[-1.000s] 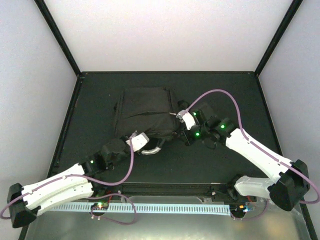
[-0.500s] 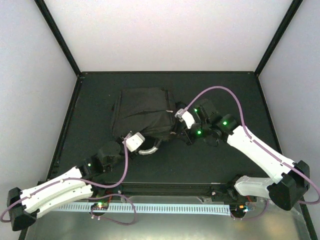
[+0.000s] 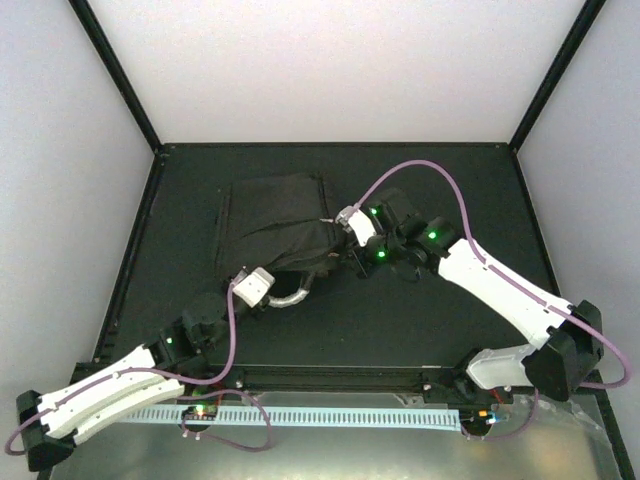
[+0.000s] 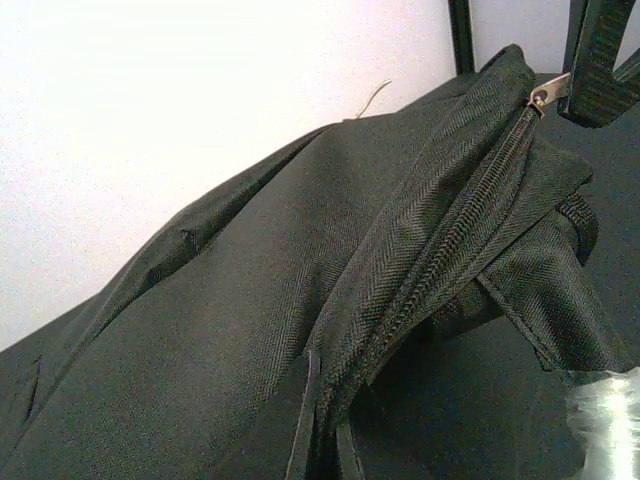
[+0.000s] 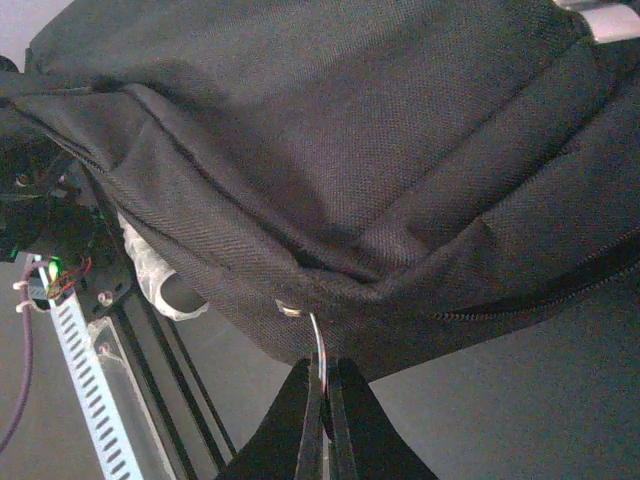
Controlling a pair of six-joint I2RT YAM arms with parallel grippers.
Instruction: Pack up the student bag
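The student bag (image 3: 272, 222) is a large black backpack lying in the middle of the table, its grey curved handle (image 3: 291, 297) towards me. My left gripper (image 3: 248, 274) is at the bag's near left edge. In the left wrist view its fingers (image 4: 303, 425) are shut on a fold of bag fabric (image 4: 250, 300) beside the zipper (image 4: 450, 240). My right gripper (image 3: 335, 222) is at the bag's right edge. In the right wrist view it (image 5: 322, 395) is shut on the thin metal zipper pull (image 5: 317, 340). The slider (image 4: 543, 94) sits at the zipper's far end.
The black table (image 3: 430, 180) is bounded by black frame posts and white walls. A white slotted rail (image 3: 320, 416) runs along the near edge between the arm bases. The grey handle also shows in the right wrist view (image 5: 165, 290), and in the left wrist view (image 4: 600, 410).
Both grippers have moved left, keeping their holds. The bag has shifted left with them, and its right edge is drawn further left by the zipper pull.
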